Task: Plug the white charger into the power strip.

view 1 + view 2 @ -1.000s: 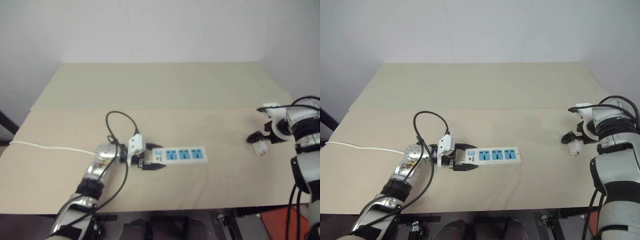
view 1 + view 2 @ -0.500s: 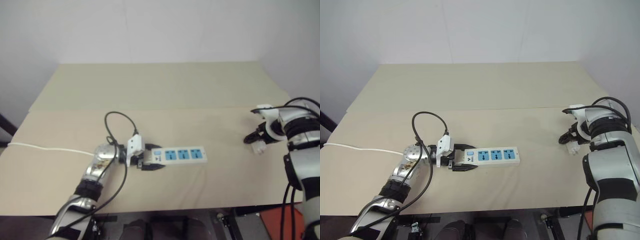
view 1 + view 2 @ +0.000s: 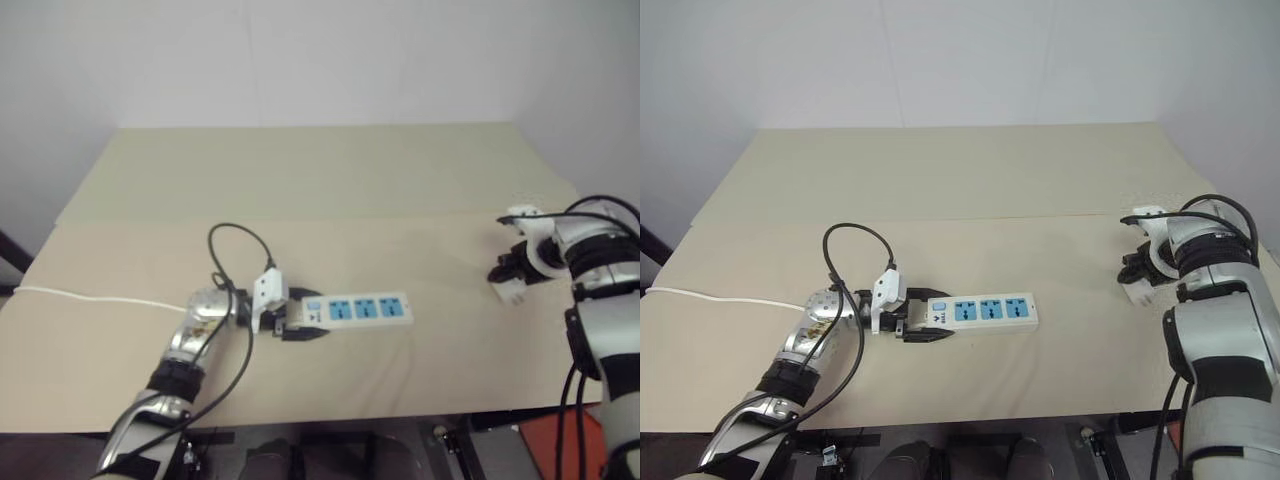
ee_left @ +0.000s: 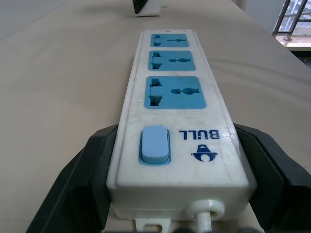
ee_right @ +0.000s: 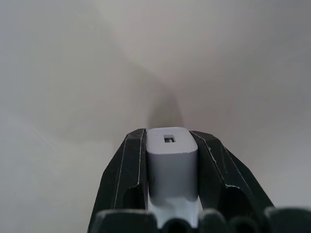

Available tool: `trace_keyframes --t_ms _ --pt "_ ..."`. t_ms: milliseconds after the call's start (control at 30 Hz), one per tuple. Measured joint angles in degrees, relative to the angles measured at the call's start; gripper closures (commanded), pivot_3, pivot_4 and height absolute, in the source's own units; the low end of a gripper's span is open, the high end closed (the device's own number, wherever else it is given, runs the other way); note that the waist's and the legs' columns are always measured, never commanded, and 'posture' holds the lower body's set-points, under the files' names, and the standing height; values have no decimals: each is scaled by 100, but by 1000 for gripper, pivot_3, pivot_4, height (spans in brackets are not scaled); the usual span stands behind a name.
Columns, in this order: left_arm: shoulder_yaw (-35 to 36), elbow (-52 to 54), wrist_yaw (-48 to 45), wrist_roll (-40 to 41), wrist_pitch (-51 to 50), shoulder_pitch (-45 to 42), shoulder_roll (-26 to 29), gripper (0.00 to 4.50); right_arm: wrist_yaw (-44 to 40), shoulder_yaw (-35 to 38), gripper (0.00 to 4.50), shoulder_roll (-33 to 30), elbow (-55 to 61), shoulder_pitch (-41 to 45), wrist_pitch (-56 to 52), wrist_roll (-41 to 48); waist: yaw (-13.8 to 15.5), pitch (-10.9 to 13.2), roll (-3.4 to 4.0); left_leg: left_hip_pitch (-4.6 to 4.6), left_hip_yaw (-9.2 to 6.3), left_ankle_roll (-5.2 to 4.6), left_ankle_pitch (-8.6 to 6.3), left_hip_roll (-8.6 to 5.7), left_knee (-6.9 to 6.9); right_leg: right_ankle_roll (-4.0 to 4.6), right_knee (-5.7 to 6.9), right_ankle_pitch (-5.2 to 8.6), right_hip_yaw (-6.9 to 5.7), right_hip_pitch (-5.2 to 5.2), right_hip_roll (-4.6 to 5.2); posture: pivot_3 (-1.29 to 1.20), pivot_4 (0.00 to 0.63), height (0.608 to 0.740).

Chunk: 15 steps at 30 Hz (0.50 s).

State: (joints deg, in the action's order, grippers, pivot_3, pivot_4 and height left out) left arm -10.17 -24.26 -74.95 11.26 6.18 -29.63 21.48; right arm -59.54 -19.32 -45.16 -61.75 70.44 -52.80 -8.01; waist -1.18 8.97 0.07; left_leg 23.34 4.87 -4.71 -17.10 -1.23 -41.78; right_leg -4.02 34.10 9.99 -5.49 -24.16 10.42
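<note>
Right wrist view showed the right gripper (image 5: 171, 160) clamping the white charger (image 5: 172, 162) between its jaws; lifting straight would suit, while the left gripper (image 4: 180, 165) pinned the power strip (image 4: 172, 121) on the worktop (image 3: 940, 180).

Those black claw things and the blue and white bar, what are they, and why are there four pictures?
It is a robot with two arms, and each arm ends in a gripper with two black fingers. Two pictures come from cameras in its head, looking down at a beige table. The other two come from small cameras on its wrists, looking along the fingers.

On the table lies the long white power strip with three blue sockets and a thin white cord. The left gripper is shut on its switch end; in the left wrist view one black finger sits on each side.

At the table's right side, the right gripper is shut on the small white rounded charger, with nothing plugged in yet.
</note>
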Motion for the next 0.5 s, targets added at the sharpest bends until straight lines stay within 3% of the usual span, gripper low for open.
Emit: trace_keyframes --t_ms 267,500 --pt "-43 -123 -41 2 -3 -137 -12 1227 -518 1419 3386 -133 3158 -968 202 1303 52 0 2 0 -3 2 1 6 2 1 -2 0 -5 4 -4 0 150 740" --pt "-100 -185 -84 -8 -10 -252 -3 1227 -163 2493 3386 938 5473 -2486 405 2581 88 -1 1 2 -6 2 1 4 1 1 -2 -1 -13 7 -5 0 150 740"
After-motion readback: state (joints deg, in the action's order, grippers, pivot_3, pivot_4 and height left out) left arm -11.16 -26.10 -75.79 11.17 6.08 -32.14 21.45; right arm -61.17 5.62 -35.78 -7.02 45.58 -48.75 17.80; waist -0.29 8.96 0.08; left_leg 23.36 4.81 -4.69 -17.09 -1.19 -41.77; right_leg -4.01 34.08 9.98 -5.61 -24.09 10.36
